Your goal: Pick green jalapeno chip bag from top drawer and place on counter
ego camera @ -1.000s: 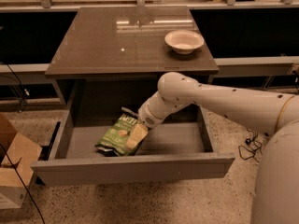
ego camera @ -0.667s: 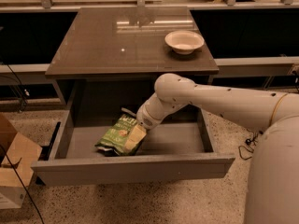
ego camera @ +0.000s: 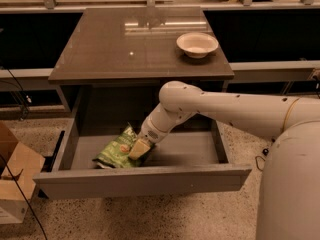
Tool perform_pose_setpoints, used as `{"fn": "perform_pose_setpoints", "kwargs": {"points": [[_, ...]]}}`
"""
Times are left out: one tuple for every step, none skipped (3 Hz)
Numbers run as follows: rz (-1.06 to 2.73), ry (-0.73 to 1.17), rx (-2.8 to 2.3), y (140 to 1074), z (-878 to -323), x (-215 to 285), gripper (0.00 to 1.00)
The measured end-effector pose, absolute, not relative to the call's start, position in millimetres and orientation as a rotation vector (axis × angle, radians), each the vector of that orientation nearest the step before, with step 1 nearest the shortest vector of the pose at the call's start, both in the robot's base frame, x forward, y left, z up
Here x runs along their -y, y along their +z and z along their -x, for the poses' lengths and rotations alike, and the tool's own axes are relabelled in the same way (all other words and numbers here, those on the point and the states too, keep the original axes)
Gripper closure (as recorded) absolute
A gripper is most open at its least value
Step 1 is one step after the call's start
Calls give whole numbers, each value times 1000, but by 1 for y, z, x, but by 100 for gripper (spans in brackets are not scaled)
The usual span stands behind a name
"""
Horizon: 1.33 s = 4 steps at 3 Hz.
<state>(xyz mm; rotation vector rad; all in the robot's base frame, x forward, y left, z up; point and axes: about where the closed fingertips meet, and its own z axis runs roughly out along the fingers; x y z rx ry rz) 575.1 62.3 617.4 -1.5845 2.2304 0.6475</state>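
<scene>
The green jalapeno chip bag (ego camera: 113, 152) lies crumpled on the floor of the open top drawer (ego camera: 145, 182), in its left half. My gripper (ego camera: 139, 149) reaches down into the drawer from the right and rests against the bag's right edge, covering part of it. The white arm crosses over the drawer's right half. The counter (ego camera: 125, 49) is the glossy dark tabletop above the drawer.
A white bowl (ego camera: 197, 44) stands at the counter's back right. A cardboard box (ego camera: 15, 179) sits on the speckled floor left of the drawer. Cables hang at the left. The robot's body fills the lower right.
The gripper has shifted slightly left and lower onto the bag. The bag stays in the drawer in about the same place.
</scene>
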Motion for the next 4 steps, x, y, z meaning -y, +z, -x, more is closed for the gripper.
{"fn": "perform_pose_setpoints", "kwargs": {"points": [[1574, 673, -2260, 610, -566, -66, 68], [1565, 636, -2212, 640, -569, -65, 91], [1545, 570, -2109, 696, -577, -62, 100], [1517, 555, -1996, 756, -582, -54, 100]]}}
